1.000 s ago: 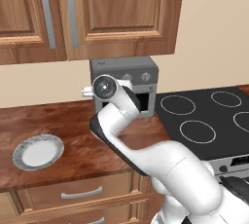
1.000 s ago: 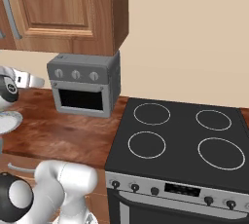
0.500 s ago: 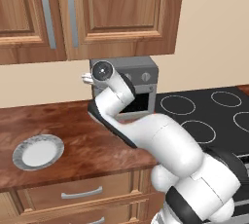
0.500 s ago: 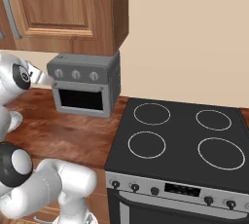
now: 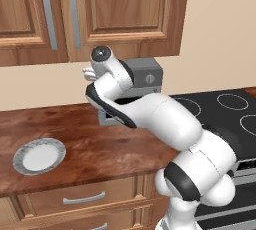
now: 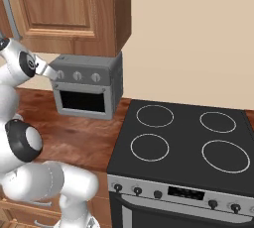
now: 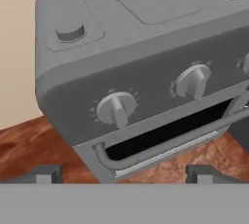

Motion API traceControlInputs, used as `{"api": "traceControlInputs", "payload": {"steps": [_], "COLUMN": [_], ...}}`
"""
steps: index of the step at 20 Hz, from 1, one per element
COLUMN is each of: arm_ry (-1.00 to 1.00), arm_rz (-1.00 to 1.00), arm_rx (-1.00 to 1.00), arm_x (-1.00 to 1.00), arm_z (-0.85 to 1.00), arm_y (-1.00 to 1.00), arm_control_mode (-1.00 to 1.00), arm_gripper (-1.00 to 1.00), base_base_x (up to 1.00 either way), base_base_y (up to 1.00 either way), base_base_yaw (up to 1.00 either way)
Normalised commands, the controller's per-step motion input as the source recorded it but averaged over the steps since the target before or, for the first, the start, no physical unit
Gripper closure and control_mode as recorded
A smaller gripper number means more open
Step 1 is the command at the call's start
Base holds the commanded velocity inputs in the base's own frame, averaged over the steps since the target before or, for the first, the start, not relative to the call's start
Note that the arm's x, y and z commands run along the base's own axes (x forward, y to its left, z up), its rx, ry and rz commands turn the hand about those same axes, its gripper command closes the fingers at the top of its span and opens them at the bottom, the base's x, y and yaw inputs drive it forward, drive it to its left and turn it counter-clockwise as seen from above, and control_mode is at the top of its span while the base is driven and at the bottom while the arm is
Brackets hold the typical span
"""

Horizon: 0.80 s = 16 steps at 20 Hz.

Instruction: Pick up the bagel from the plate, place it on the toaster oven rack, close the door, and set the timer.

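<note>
My gripper (image 7: 124,174) is open and holds nothing. It hovers in front of the toaster oven (image 7: 146,38), level with its upper left corner, and in the right base view the gripper (image 6: 49,72) hangs just left of the knob row. The door (image 7: 168,131) is shut, its handle bar (image 7: 170,144) running across the dark glass. The left knob (image 7: 115,108) lies straight ahead between my fingertips, and a second knob (image 7: 193,80) sits to its right. The plate (image 5: 39,155) lies on the counter far left, its white centre bare. The bagel and the toaster oven rack are hidden.
The wooden counter (image 5: 95,146) runs from the plate to the black stovetop (image 6: 183,142) on the right. Wooden cabinets (image 5: 90,14) hang low over the toaster oven (image 6: 89,85). My arm's elbow (image 5: 165,119) spans the space in front of the oven.
The hand has risen and moved closer to the oven's upper left front, while the elbow has swung forward. The jaws have stayed open. The plate and the oven have not moved.
</note>
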Motion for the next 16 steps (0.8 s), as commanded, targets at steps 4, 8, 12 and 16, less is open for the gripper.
{"api": "traceControlInputs", "payload": {"steps": [4,8,12,16], "arm_ry": [0.0,0.0,0.0,-0.01], "arm_rz": [0.08,0.12,0.13,0.14], "arm_rx": [-0.01,-0.02,-0.03,-0.04], "arm_x": [0.28,0.22,0.21,0.23], "arm_z": [-0.03,-0.11,-0.17,-0.3], "arm_y": [0.0,-0.05,-0.04,-0.04], "arm_control_mode": [-1.0,-1.0,-1.0,-1.0], "arm_gripper": [-1.0,-1.0,-1.0,-1.0], "base_base_x": [0.0,0.0,0.0,0.0], "base_base_y": [0.0,0.0,0.0,0.0], "base_base_yaw": [0.0,0.0,0.0,0.0]}}
